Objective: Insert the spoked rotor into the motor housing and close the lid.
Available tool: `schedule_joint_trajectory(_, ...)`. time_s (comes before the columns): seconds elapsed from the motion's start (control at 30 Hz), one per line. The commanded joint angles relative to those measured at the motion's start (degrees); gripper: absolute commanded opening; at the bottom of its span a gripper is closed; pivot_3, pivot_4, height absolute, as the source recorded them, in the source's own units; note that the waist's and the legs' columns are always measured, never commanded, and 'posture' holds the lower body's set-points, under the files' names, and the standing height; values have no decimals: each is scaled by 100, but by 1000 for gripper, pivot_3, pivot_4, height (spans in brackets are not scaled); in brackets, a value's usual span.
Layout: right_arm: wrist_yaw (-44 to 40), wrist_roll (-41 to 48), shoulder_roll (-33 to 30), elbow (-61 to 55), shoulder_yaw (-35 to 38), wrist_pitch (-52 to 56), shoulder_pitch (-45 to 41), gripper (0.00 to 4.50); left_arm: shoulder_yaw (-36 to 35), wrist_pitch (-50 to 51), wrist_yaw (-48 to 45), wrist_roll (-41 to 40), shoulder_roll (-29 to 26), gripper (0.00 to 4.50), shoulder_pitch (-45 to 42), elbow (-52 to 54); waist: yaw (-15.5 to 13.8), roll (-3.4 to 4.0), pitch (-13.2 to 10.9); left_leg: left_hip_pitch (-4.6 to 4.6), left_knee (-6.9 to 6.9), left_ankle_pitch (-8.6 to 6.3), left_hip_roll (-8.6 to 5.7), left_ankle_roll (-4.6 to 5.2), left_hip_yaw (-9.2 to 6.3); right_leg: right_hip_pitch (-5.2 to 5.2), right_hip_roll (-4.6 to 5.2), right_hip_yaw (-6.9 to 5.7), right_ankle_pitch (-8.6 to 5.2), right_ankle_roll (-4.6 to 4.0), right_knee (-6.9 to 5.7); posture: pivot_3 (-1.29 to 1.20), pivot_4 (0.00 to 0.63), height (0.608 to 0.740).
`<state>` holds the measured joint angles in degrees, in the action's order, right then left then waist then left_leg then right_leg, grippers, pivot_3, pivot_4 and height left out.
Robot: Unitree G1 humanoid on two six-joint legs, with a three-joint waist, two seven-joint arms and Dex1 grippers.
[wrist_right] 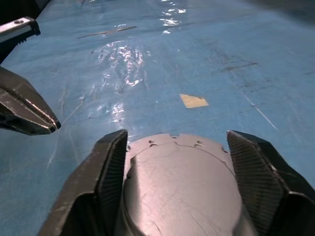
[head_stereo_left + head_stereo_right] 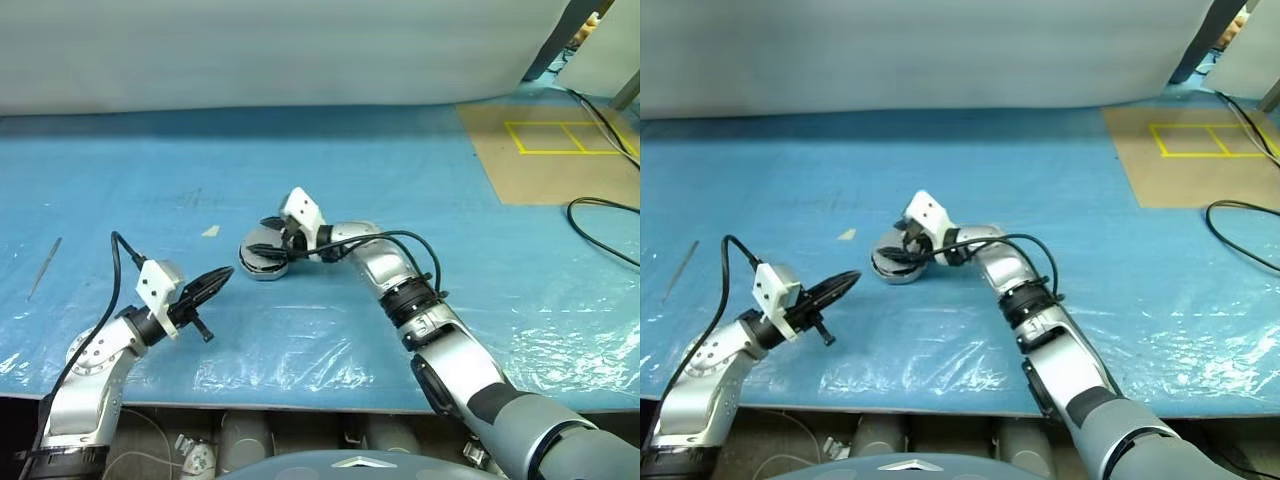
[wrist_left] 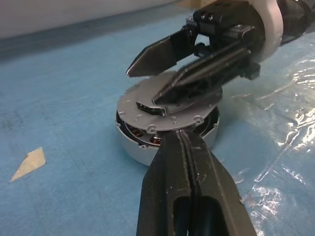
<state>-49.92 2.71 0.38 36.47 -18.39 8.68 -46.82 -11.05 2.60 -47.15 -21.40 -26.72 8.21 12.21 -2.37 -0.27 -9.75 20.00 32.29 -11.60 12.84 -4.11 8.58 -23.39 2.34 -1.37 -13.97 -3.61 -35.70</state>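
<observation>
Lid (image 3: pixel 170 105) on motor housing (image 3: pixel 142 147), apparently not fully seated.
Right gripper (image 3: pixel 150 81) jaws open astride it; left gripper (image 2: pixel 222 279) jaws closed, empty.

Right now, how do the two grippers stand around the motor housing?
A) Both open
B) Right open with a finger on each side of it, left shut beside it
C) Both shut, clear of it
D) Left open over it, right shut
B: the right gripper has its fingers spread either side of the motor housing, while the left gripper is pinched shut nearby.
</observation>
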Motion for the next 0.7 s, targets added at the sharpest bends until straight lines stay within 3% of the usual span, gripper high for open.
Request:
schedule_joint_trajectory(0.03, -41, -209, 33, 154, -138, -186, -135, 4465, -142, -52, 154, -76, -22, 0, 69, 212, 2, 0, 0, -1, 1, 0, 0, 0, 0, 1, 0, 1, 0, 0, 0, 0, 150, 740)
schedule_joint_trajectory(0.33, 323, -570, -51, 515, -133, -413, -185, 4465, -87, -175, 181, -61, -60, 0, -12, 1, 9, 0, 0, -4, 1, 0, 1, 0, 3, 2, -1, 2, 0, 0, -3, 0, 150, 740)
schedule_joint_trajectory(0.5, 293, -559, -23, 539, -138, -369, -118, 3029, -15, -183, 211, -25, -22, 0, -85, -10, 7, 0, 1, -13, 4, 0, 1, 0, 4, 10, -1, 4, 0, 0, -6, 0, 150, 740)
schedule_joint_trajectory(0.7, 333, -509, 109, 417, -94, -262, -74, 3013, -42, -206, 255, 21, -43, 0, -81, -18, 9, 0, 1, -14, 4, 0, 1, 0, 4, 10, -1, 4, 0, -1, -8, 0, 150, 740)
